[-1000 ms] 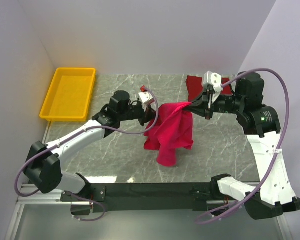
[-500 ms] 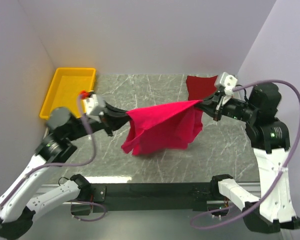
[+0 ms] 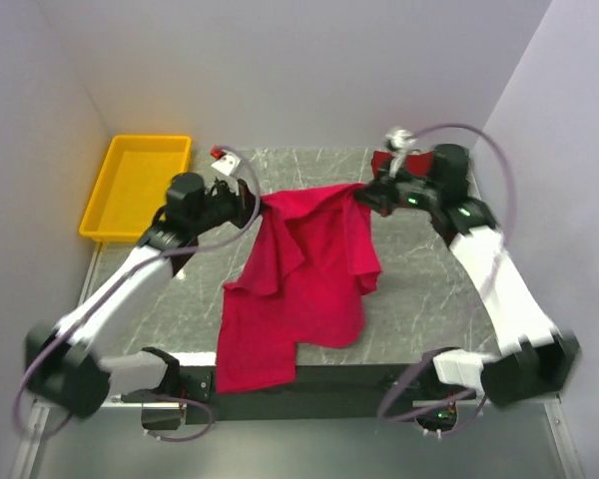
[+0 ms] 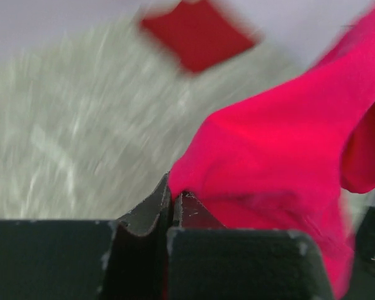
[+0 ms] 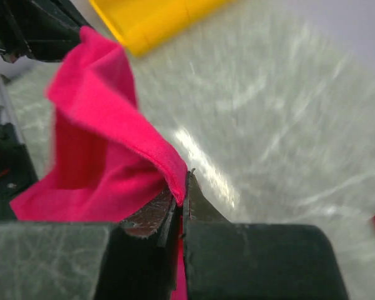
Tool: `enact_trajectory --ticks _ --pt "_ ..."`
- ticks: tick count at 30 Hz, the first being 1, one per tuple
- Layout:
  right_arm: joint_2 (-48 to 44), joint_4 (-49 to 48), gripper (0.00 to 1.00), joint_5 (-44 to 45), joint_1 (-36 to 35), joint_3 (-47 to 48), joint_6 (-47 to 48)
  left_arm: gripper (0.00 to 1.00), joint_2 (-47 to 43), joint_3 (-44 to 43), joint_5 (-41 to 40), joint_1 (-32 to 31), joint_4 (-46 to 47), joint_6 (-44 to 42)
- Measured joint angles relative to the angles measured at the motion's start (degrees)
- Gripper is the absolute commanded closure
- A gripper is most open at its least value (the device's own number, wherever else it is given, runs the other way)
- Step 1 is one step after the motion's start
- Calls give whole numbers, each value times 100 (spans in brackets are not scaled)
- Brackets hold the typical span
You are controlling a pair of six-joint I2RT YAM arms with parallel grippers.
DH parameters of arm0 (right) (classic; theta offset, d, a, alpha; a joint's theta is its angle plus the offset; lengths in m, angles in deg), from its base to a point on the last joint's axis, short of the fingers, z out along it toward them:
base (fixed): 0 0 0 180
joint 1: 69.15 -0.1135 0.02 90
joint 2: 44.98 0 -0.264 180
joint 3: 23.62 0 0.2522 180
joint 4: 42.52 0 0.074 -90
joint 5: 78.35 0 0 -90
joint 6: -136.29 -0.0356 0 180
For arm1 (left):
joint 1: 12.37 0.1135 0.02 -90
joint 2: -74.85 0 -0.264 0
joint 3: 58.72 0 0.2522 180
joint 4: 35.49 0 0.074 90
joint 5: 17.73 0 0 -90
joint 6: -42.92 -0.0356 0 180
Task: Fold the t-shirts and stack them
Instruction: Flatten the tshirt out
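While left tool (image 3: pixel 252 206) and right tool (image 3: pixel 367 196) each clench the hanging pink t-shirt (image 3: pixel 299 284), step reads as spreading; next: lower it flat onto surface (image 3: pixel 429 289).

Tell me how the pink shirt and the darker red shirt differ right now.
The pink shirt is bright crimson; the darker red shirt is maroon. The pink shirt hangs spread between the left gripper and right gripper, both shut on it; the darker red shirt lies flat on the table, ungripped. Both are cloth.

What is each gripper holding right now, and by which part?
Both hold the pink t-shirt: the left gripper pinches one end of its raised edge, the right gripper the other end. The rest hangs below.
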Motion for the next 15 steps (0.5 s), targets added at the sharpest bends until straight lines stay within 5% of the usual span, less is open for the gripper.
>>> enact_trajectory --ticks 7,9,11,12,14,15 --pt "2568 -114 100 894 -238 -70 -186 99 2463 192 -564 691 184 225" --pt "3077 -98 76 1123 -262 203 -229 93 2968 -68 -774 789 153 315" --pt "3543 -50 43 1408 -273 640 -278 71 3401 -452 -975 874 131 409" --pt "3742 -37 34 1572 -284 883 -334 63 3600 -691 -1121 914 107 476" --pt "4035 -9 22 1899 -286 1338 -302 27 3869 -1064 -1414 964 87 562" --pt "4135 -13 18 2151 -282 1550 -306 20 3923 -1204 -1620 986 74 616"
